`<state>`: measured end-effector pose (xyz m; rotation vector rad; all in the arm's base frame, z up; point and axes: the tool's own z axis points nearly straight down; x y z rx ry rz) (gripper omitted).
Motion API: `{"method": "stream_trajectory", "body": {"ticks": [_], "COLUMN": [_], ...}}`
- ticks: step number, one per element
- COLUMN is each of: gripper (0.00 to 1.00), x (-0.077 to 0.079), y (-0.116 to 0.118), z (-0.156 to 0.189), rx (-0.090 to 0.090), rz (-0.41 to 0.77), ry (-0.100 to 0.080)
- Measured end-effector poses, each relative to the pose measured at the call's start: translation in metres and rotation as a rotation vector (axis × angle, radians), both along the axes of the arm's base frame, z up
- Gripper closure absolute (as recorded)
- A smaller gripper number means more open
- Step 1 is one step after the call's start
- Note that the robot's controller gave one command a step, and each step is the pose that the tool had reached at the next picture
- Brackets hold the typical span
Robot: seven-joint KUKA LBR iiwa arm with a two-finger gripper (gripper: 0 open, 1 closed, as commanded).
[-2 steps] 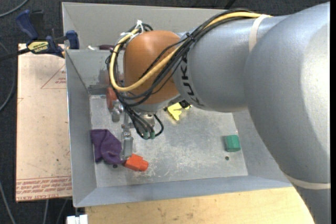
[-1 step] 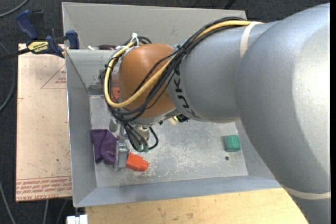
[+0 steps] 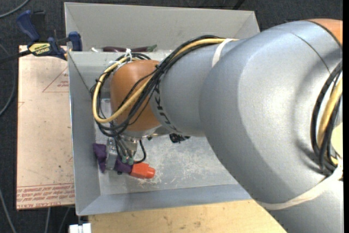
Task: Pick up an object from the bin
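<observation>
Three small things crowd the near-left corner of the grey bin [image 3: 82, 133], and the step in hand looks to be closing on one of them. Farthest left, close to the bin's left wall, stands a purple plastic piece [image 3: 100, 153] with a bent or hooked shape. Just right of it the gripper [image 3: 122, 156] hangs low over the floor, under the orange wrist cover [image 3: 133, 96] and its loop of yellow and black cables [image 3: 97, 100]. How wide it stands, and whether it has anything in it, I cannot tell, since the wrist hides most of it. A second purple bit [image 3: 124, 168] lies at its tip, touching or nearly so. Right against that bit lies an orange block [image 3: 143, 171], the rightmost of the group. Beyond it the grey arm [image 3: 245, 106] covers the bin's right side.

To do this well, I judge the gripper should settle on one piece only, and the purple bit beneath it seems the likeliest. That bit sits so tight to the orange block that a close may pinch both or flick one away. A straight descent, a firm close and a slow vertical lift, kept clear of the left wall, would serve best
</observation>
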<state>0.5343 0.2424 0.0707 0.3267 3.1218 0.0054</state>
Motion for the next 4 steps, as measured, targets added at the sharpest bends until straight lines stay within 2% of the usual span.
{"method": "stream_trajectory", "body": {"ticks": [1, 2, 3, 4], "gripper": [1.0, 1.0, 1.0, 1.0], "x": [0.0, -0.001, 0.001, 0.009], "y": [0.0, 0.0, 0.0, -0.011], "z": [0.0, 0.048, 0.094, 0.2], "rx": [0.0, -0.003, 0.001, -0.002], "rz": [0.0, 0.004, -0.016, 0.067], "ry": [0.0, 0.008, 0.0, 0.005]}}
